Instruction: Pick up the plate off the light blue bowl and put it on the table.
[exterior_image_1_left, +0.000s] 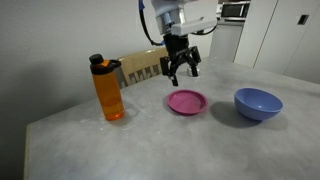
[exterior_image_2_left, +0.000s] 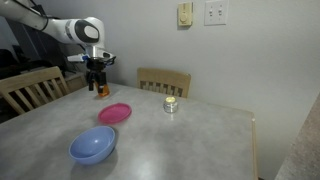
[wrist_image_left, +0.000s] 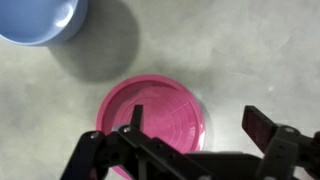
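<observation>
Hovering over plate, hand open

Off-frame: half the light blue bowl.

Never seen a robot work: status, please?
Gripper open, empty, over plate. Plate flat on table, apart from light blue bowl. Orange bottle well aside.

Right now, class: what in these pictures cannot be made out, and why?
Wrist view: light blue bowl cut off at the top-left corner.
Wrist view: plate, near rim hidden by the pincer.
Exterior view: orange bottle mostly behind the pincer.
Exterior view: small glass jar, contents too small to tell.
</observation>
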